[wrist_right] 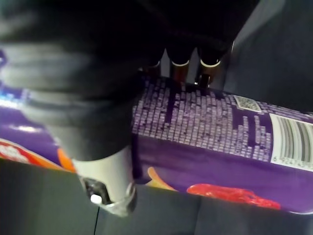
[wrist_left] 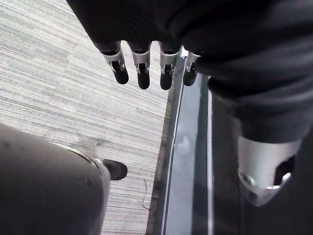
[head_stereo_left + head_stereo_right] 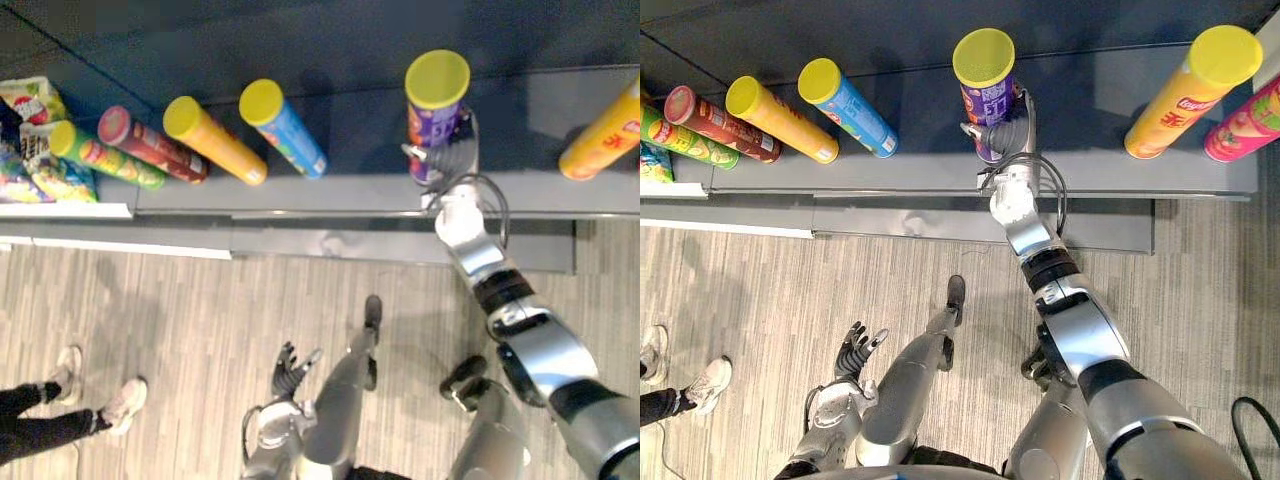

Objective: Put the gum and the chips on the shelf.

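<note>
A purple chips can (image 3: 437, 95) with a yellow lid stands upright on the dark grey shelf (image 3: 350, 190), near its front edge. My right hand (image 3: 1010, 135) reaches up to it, its fingers (image 1: 178, 68) curled round the can's side (image 1: 220, 142) and its thumb on the near side. My left hand (image 3: 290, 372) hangs low over the wooden floor, well short of the shelf. Its fingers (image 2: 142, 68) are straight and hold nothing.
Left of the purple can on the shelf stand a blue can (image 3: 285, 128), a yellow can (image 3: 210, 140), a red can (image 3: 150, 145) and a green can (image 3: 100, 155); snack bags (image 3: 30, 140) lie beyond. An orange can (image 3: 605, 135) stands right. A person's shoes (image 3: 100, 405) show lower left.
</note>
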Motion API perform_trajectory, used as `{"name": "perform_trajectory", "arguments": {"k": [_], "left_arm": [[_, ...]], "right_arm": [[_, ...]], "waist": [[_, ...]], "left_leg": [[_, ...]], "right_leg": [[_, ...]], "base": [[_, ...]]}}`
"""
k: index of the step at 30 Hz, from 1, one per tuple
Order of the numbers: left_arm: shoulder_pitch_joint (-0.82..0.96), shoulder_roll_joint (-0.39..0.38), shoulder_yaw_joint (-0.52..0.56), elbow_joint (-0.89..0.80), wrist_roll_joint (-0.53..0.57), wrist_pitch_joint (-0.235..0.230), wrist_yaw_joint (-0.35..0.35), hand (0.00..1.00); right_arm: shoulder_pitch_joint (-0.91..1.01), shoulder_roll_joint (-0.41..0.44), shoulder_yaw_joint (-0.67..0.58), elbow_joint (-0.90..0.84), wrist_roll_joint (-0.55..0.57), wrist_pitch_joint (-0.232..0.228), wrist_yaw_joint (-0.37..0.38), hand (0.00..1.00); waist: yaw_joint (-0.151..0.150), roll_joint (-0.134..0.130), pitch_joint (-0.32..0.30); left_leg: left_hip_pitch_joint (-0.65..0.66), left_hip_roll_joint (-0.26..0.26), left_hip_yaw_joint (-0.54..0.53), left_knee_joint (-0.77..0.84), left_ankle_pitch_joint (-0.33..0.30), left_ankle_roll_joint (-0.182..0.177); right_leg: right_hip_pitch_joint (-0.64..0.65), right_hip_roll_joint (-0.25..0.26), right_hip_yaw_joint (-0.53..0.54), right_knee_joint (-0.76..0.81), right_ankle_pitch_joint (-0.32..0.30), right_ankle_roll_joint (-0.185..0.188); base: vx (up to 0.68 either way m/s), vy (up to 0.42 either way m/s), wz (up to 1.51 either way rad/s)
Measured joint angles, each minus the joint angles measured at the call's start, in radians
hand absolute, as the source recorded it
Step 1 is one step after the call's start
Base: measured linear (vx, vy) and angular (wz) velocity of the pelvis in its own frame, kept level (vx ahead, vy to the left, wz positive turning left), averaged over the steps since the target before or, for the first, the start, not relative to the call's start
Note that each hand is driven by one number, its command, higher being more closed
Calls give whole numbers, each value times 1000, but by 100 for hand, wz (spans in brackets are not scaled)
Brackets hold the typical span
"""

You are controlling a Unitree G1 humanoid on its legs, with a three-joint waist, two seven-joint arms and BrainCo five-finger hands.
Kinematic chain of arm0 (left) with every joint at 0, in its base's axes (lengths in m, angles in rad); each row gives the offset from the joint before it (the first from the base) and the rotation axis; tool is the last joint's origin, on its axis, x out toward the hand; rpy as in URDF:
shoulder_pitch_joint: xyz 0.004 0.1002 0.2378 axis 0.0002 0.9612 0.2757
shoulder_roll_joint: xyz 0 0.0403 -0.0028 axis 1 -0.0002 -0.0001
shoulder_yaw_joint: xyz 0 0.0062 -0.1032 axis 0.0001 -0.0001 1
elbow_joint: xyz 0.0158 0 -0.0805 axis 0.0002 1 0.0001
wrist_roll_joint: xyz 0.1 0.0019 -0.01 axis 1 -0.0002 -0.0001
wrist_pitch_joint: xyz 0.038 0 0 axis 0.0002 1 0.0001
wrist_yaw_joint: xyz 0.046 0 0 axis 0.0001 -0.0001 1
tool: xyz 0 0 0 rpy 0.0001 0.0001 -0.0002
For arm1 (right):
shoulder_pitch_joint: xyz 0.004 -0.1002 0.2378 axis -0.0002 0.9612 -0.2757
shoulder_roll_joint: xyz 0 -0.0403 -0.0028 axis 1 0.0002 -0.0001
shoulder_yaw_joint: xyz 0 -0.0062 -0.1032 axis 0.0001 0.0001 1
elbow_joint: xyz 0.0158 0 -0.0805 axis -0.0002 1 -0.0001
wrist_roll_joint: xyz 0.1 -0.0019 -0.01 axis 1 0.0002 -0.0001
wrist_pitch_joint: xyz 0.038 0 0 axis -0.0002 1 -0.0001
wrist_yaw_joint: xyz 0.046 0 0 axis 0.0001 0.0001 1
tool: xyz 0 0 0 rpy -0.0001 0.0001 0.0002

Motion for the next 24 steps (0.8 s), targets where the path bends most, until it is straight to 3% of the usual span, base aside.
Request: {"name": "perform_trajectory", "arguments": {"k": [14, 24], "left_arm": [[-19, 0, -26, 33, 0, -27, 0, 0], [-43, 1, -60, 44, -1, -32, 9, 0]], "right_arm": [[-6, -1, -1, 31, -39, -6, -34, 100], [-27, -32, 7, 40, -78, -56, -77, 100]], "waist": [[25, 16, 7], [37, 35, 4]], "left_leg": [[-71, 18, -2, 47, -5, -3], [-113, 16, -21, 54, -5, -2]], "right_leg": [[-63, 9, 6, 25, -8, -10], [-95, 8, -4, 30, -8, -10]], "base": [[1, -82, -1], [19, -63, 3]]}}
